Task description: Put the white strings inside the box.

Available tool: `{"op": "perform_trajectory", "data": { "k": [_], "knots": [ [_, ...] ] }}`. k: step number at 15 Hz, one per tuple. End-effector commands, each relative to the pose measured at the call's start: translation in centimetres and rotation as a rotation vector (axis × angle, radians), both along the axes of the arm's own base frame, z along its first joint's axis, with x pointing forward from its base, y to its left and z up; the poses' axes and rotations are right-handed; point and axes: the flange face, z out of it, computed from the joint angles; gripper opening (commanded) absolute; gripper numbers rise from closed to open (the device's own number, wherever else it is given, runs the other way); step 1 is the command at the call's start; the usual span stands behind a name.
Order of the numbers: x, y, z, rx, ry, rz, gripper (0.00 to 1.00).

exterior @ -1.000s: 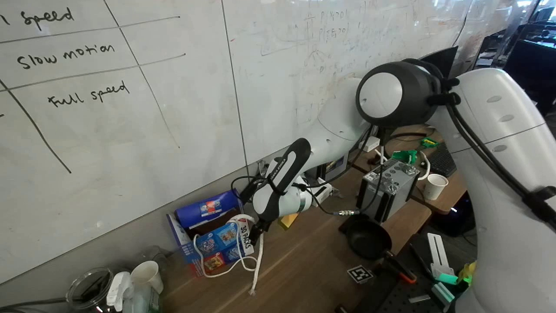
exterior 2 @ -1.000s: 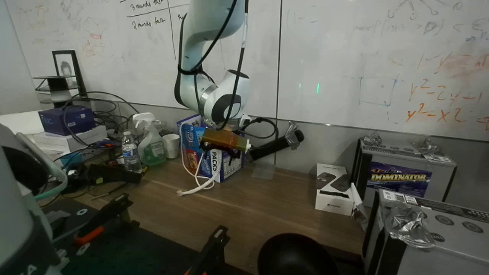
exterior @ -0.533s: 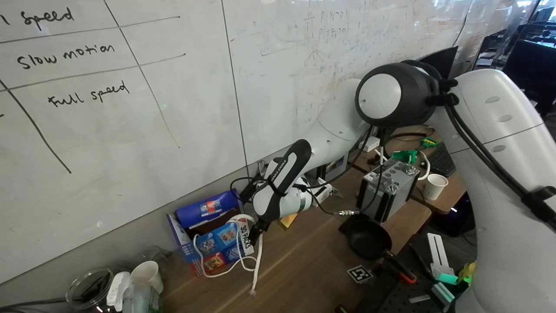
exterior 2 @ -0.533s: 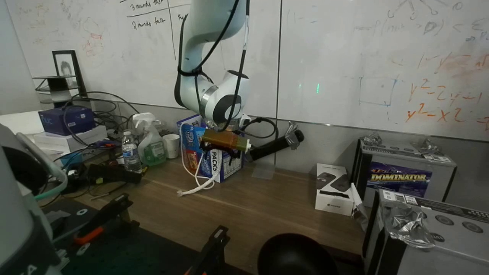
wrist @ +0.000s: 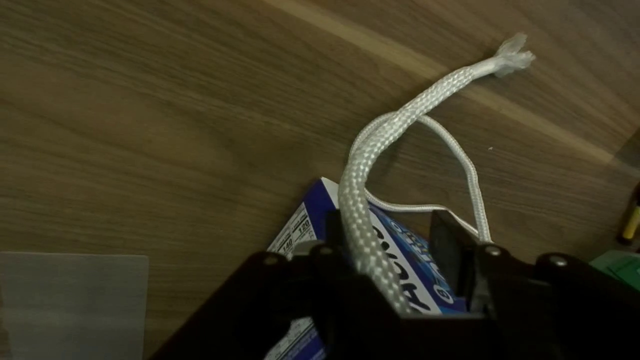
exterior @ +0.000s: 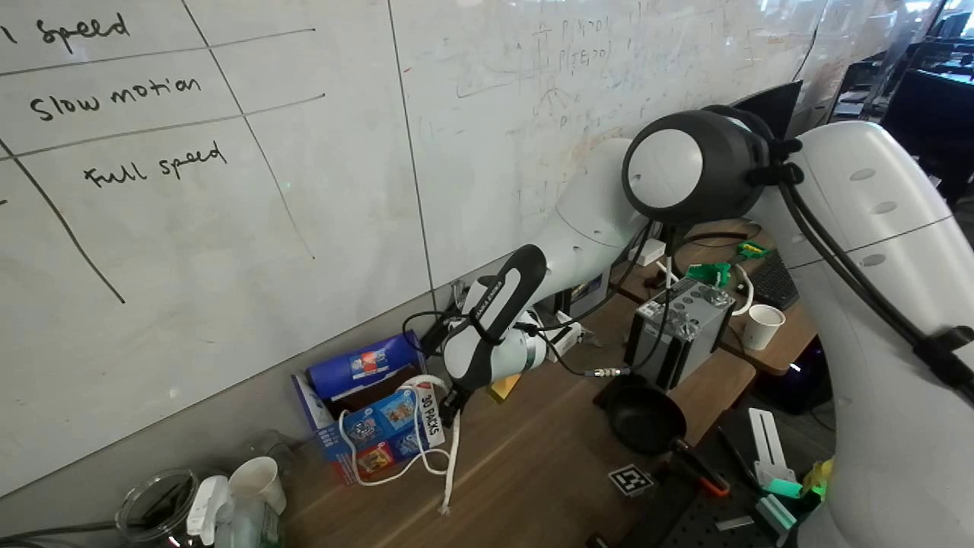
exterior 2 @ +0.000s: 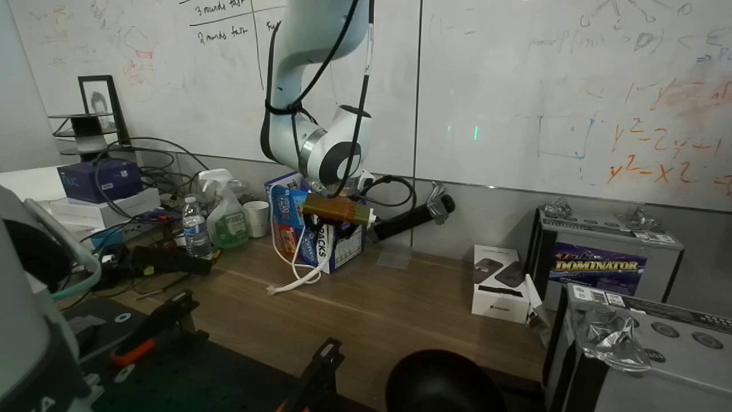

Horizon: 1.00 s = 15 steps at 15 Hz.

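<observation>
The white strings (wrist: 354, 190) run from the wood table up over the blue box, with a frayed thick end on the table and a thinner loop beside it. In both exterior views the strings (exterior: 454, 457) (exterior 2: 294, 284) hang over the front of the box (exterior: 399, 415) (exterior 2: 289, 207), whose brown inside shows behind that face. My gripper (wrist: 388, 225) is at the box's near corner, pointing down. The thick cord passes between its fingers, close to the left finger in the wrist view, with a gap to the right finger (wrist: 450, 245). The cord's upper part is hidden by the gripper.
A whiteboard wall (exterior: 304, 190) rises right behind the box. Beside the box stand a paper cup (exterior 2: 257, 218) and a green spray bottle (exterior 2: 230, 223). A black wrapped bar (exterior 2: 406, 223) sticks out near the gripper. A black pan (exterior: 647, 418) and grey batteries (exterior: 677, 327) are farther off.
The gripper's fingers have moved closer together around the thick cord. The cord's frayed end has shifted very slightly. The arm has hardly moved, and the box stays where it was.
</observation>
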Motion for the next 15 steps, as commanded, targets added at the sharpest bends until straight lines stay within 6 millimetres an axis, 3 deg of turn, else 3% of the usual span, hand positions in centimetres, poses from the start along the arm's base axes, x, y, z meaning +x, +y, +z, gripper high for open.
{"op": "perform_trajectory", "data": {
  "k": [1,4,9,13,15],
  "knots": [
    [0.4,0.3,0.1,0.001,-0.018,-0.005,0.18],
    [0.3,0.3,0.3,0.000,-0.019,-0.003,0.01],
    [0.1,0.9,1.4,0.005,0.001,0.007,0.02],
    [-0.3,3.4,5.4,-0.001,0.037,0.028,0.03],
    [-0.4,5.1,8.3,-0.009,0.063,0.033,0.03]
  ]
}}
